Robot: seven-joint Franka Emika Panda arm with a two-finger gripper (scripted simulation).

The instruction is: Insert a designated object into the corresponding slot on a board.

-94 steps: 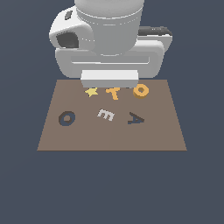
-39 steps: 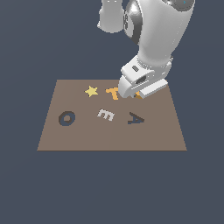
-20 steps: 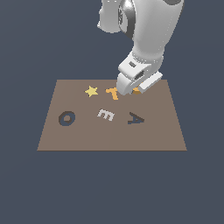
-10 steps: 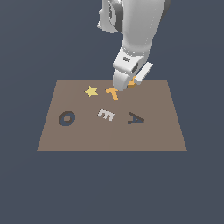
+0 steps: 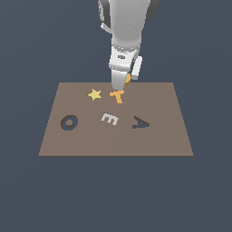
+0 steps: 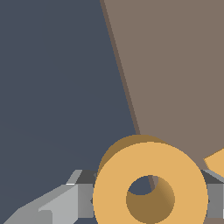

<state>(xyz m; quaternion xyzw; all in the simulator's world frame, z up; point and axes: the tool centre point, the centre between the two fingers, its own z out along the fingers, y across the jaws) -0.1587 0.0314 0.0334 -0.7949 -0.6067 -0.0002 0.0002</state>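
O-shaped slot (image 5: 69, 122) — recessed in the board (image 5: 158, 136), well apart from the jaws toward the exterior view's left. Yellow star (image 5: 94, 94) and orange T (image 5: 118, 95) — on the board, the T just below the jaws. Orange O piece (image 6: 150, 186) — clamped between the two grey fingers (image 6: 78, 200), raised above the board. Gripper (image 5: 121, 81) — jaws clenched on the O piece.

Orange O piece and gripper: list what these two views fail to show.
- Orange O piece: exterior view shows only a sliver behind the gripper.
- Fingertip contact: wrist view, the ring covers it.
- O slot: outside the wrist view.
- Ring's lower edge: cut by the wrist frame.
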